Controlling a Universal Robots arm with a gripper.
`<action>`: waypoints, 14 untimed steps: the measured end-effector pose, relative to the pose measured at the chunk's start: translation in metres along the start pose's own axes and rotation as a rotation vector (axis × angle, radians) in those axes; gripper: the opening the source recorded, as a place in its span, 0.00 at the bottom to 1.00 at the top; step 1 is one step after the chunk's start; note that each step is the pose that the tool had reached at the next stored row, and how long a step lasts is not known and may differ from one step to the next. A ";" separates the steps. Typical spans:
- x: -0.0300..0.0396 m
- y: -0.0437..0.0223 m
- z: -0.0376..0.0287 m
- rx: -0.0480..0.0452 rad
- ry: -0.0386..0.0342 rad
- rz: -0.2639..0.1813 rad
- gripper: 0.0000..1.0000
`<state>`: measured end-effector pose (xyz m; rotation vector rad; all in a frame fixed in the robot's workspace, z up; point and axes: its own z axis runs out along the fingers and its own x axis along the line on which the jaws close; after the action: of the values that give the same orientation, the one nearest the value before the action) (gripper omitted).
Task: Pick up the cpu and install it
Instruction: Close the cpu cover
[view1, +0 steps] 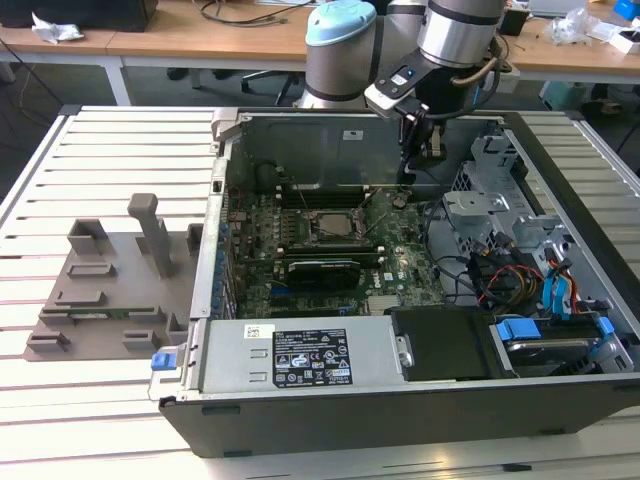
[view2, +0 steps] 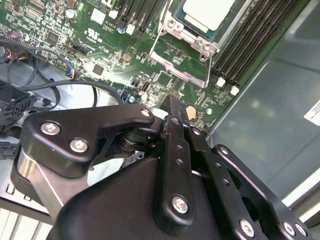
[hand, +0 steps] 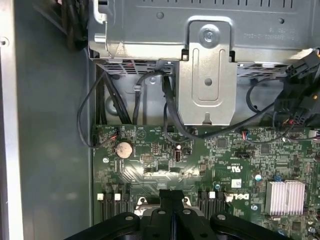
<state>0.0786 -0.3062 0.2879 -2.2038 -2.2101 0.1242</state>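
Note:
The cpu (view1: 328, 222) is a pale silvery square lying in the socket in the middle of the green motherboard (view1: 270, 285), inside the open computer case. In the second wrist view the cpu (view2: 207, 12) lies inside the metal socket frame (view2: 186, 62). My gripper (view1: 410, 172) hangs above the board's back corner, toward the exterior view's right of the socket and apart from the cpu. Its black fingers (view2: 172, 120) are pressed together with nothing between them, and they also appear in the first wrist view as fingers (hand: 171, 200) over the board edge.
A long black expansion card (view1: 320, 268) lies just in front of the socket. The power supply (view1: 300, 355) fills the case front. Drive bays with blue tabs (view1: 520, 330) and cables (view1: 500, 275) crowd the exterior view's right. A grey fixture (view1: 110, 280) stands outside the case.

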 end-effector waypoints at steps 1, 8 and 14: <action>0.0001 0.0004 0.0010 0.0001 0.0000 0.000 0.11; 0.0004 0.0038 0.0100 0.0007 0.0000 0.000 0.11; 0.0008 0.0060 0.0174 0.0013 0.0000 0.000 0.11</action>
<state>0.0834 -0.3061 0.2701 -2.2031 -2.2095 0.1256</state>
